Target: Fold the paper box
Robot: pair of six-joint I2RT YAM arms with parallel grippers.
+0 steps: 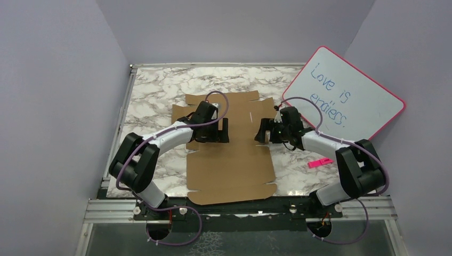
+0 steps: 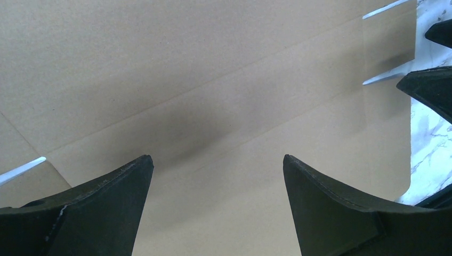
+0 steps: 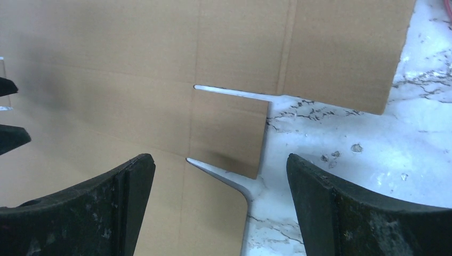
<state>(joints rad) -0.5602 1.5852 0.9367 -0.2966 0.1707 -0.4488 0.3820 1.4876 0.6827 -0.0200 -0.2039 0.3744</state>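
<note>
Marble tabletop [image 1: 154, 85] carries the paper box [image 1: 234, 165] flat at centre; the left gripper [image 1: 224, 132] at 9 o'clock and the right gripper [image 1: 261, 132] at 3 o'clock hang over it, both released, jaws spread wide.

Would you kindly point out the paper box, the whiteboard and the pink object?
paper box [image 1: 229, 165]: top external view, bare near panel.
whiteboard [image 1: 344, 93]: top external view, white writing surface.
pink object [image 1: 320, 162]: top external view, its middle.

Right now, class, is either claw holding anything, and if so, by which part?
Nothing is held. The left claw and the right claw are both open over the flat paper box, with nothing gripped between their fingers.
</note>
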